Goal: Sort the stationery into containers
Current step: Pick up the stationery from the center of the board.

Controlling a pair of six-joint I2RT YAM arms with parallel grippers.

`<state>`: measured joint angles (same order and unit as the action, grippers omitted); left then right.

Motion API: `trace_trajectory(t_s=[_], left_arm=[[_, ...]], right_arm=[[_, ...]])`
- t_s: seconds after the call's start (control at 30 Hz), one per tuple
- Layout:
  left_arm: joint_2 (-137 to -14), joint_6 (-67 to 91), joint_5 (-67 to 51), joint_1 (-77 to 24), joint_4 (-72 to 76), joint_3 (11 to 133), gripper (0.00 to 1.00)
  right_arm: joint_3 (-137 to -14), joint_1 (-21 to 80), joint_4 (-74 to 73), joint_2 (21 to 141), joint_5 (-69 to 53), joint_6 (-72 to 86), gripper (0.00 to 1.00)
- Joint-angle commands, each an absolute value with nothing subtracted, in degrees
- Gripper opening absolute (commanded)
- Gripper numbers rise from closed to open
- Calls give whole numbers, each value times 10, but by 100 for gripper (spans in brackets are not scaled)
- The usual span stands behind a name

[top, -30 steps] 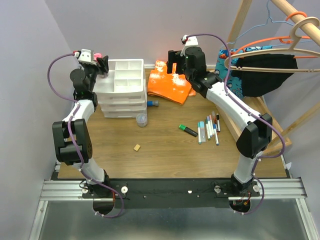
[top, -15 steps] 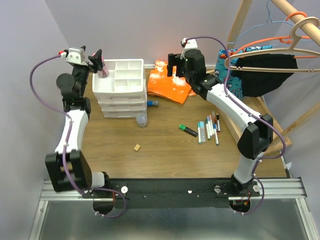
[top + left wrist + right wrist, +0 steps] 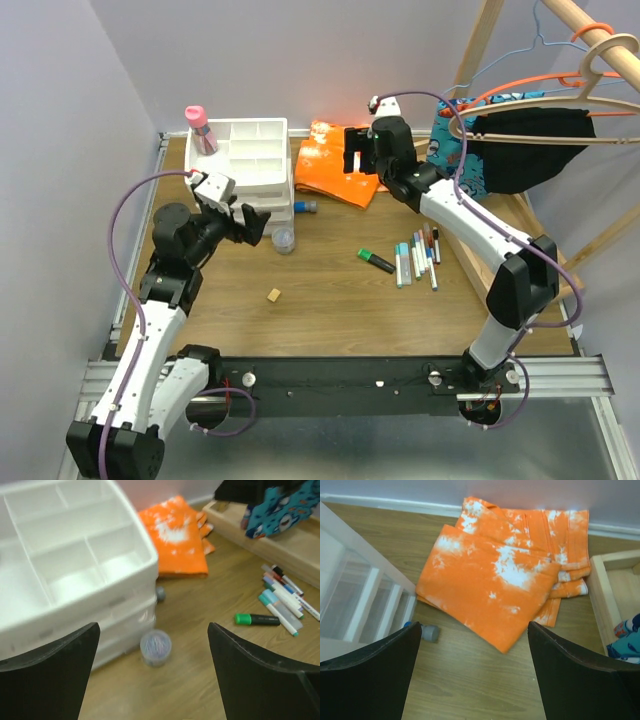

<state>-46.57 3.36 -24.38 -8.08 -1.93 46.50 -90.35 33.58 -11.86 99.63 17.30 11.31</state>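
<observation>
Left arm bent, right arm stretched far; left pincer (image 3: 250, 222) and right pincer (image 3: 353, 150) both released. One pink-capped bottle (image 3: 200, 128), one green-capped marker (image 3: 376, 261).

**Wood, Plastic and Cloth on the Bench**

The table (image 3: 330, 310) showed a smooth wood-grain top with a faint sheen. The drawer unit (image 3: 245, 165) was glossy white plastic, its drawer fronts slightly see-through. The bottle (image 3: 202, 135) was clear plastic under a pink cap. The marker (image 3: 377, 261) had a shiny black barrel, and the pens (image 3: 417, 258) looked like smooth white plastic. The cloth (image 3: 338, 170) was soft, matt orange fabric mottled with white. The tray (image 3: 601, 600) was bare pale wood. The rail (image 3: 560, 375) was brushed metal.
</observation>
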Motion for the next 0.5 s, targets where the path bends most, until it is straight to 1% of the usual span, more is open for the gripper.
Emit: trace_trajectory(t_s=[0.0,0.2,0.27,0.3,0.33,0.47], left_arm=[[-453,72,-113,-93,-87,408,99],[-481,85,-70,-127,-101,391,98],[-487,86,-57,-139,-117,388,94],[-493,87,-51,-146,-123,388,89],[-498,90,-49,-149,-134,387,87],[-516,114,-32,-178,-147,381,81]], right_arm=[[-874,339,-175,980,186,173,94],[-848,339,-172,955,188,178,94],[-831,338,-164,943,192,178,94],[-826,338,-163,932,194,178,94],[-822,338,-163,927,196,178,94],[-795,338,-162,897,202,173,94]])
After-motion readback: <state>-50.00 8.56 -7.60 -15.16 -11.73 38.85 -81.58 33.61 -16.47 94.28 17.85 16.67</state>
